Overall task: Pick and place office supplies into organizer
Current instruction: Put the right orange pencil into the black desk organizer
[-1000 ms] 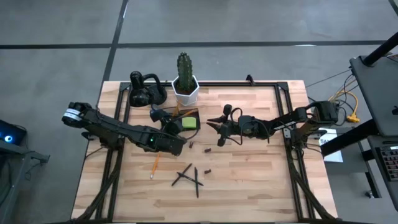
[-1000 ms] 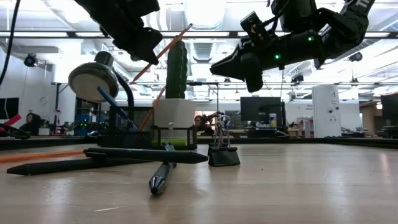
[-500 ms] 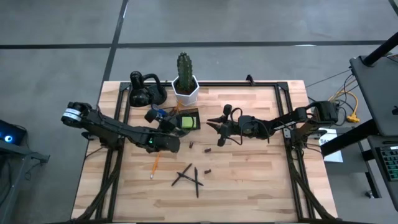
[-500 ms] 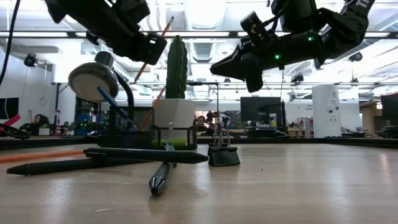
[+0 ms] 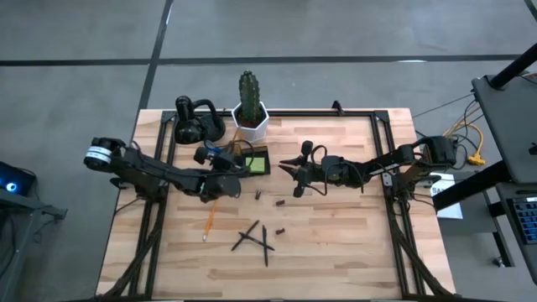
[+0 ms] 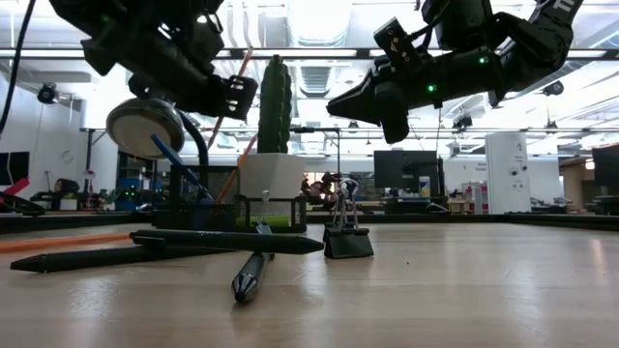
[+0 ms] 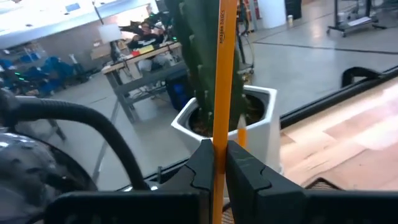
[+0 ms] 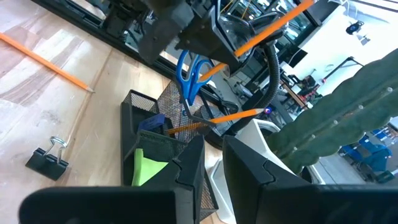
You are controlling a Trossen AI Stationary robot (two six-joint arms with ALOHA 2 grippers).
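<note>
**Pencil held over the organizer, ready to drop in**

My left gripper (image 7: pixel 214 165) has its fingers (image 7: pixel 200 168) clamped on a thin orange wooden pencil (image 7: pixel 219 74), which stands nearly upright between them. In the high view this gripper (image 5: pixel 220 170) hangs just beside the small black wire-mesh organizer (image 5: pixel 254 162) at the back of the table (image 5: pixel 336 252), with the white hexagonal pot and its green ribbed cactus (image 5: pixel 249 105) just behind.

I judge this to be the placing step: the pencil is lifted and needs lowering, tip first, into a compartment. The mesh walls are thin and the slots narrow, so I should line up over an opening before I let go; a slim, smooth, hard pencil will slide in easily once it is aligned.

The organizer already holds blue-handled scissors (image 8: pixel 189 74), another orange pencil (image 8: pixel 214 119) leaning out and a lime-green sticky-note pad (image 8: pixel 148 167).

My right gripper (image 5: pixel 295 172) waits above the table's middle, fingers nearly together with a narrow gap, holding nothing I can see.

Still loose on the table: an orange pencil (image 5: pixel 209 224), crossed slim black pens (image 5: pixel 254 238) and a black metal binder clip (image 8: pixel 46 162).
</note>
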